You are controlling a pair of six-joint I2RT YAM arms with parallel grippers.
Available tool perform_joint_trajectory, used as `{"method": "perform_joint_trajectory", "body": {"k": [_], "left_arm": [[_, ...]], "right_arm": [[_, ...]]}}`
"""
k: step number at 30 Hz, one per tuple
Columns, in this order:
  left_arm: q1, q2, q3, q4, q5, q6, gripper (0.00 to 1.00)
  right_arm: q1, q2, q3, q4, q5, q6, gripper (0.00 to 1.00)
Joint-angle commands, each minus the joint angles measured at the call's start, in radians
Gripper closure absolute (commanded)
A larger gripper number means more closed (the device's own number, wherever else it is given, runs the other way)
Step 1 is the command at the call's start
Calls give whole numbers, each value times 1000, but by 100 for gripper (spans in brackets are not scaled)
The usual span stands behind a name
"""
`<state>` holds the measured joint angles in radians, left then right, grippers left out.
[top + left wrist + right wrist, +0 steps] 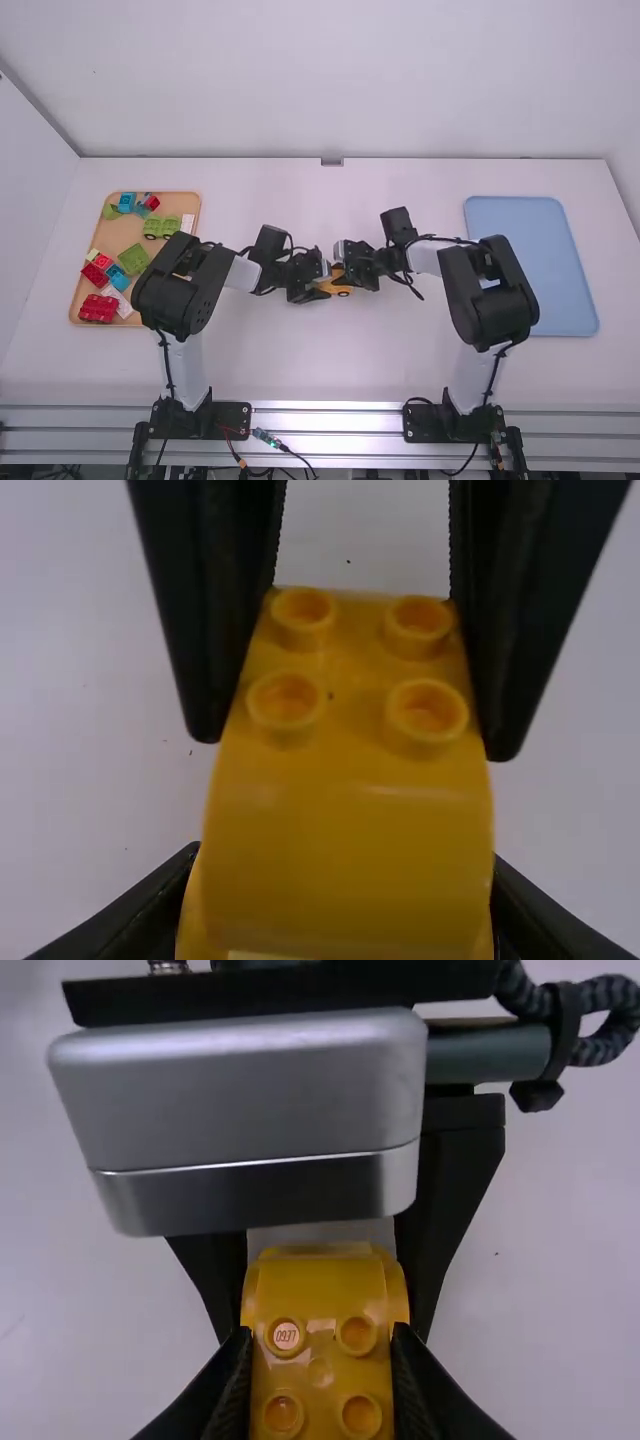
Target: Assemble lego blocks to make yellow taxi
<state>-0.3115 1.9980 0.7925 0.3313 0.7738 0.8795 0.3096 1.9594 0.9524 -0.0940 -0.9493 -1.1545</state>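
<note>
- Yellow plastic, hard and glossy, is what we are handling; the taxi (340, 284) sits between the two arms near the middle of the white table (330, 360).
- Our left gripper (345, 890) is clamped on the taxi's body, one finger to each flank; our right gripper (320, 1345) is closed over the studded part, also from both sides.
- From the taxi, the wooden tray (122, 233) of spare blocks lies between nine and ten o'clock; the blue tray (545, 250) lies at three o'clock.
- We judge it light and quite rigid; it should bear a firm pinch without denting, though the smooth curved face could let fingertips skate.
- Best hold, we think: flat, parallel flanks, low on the body – well off the rounded end, with the studs (427, 712) left free for any later block.
- If we are pressing a joint home, we should push squarely along the studs; a twist between both grips might pop bricks apart – brittle at the seams, we'd guess, rather than in the plastic.
</note>
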Motion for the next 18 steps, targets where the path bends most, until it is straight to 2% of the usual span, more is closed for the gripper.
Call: {"method": "perform_joint_trajectory", "body": {"k": [1, 9, 11, 18], "left_arm": [[3, 12, -7, -28, -83, 1, 57], [3, 12, 0, -30, -84, 0, 60], [3, 12, 0, -32, -82, 6, 64], [3, 12, -1, -28, -77, 7, 64]], "right_arm": [[0, -18, -17, -14, 37, 7, 100], [0, -4, -17, -2, 12, 3, 100], [-1, 17, -17, 25, -5, 8, 100], [-2, 55, -17, 63, -23, 21, 100]]}}
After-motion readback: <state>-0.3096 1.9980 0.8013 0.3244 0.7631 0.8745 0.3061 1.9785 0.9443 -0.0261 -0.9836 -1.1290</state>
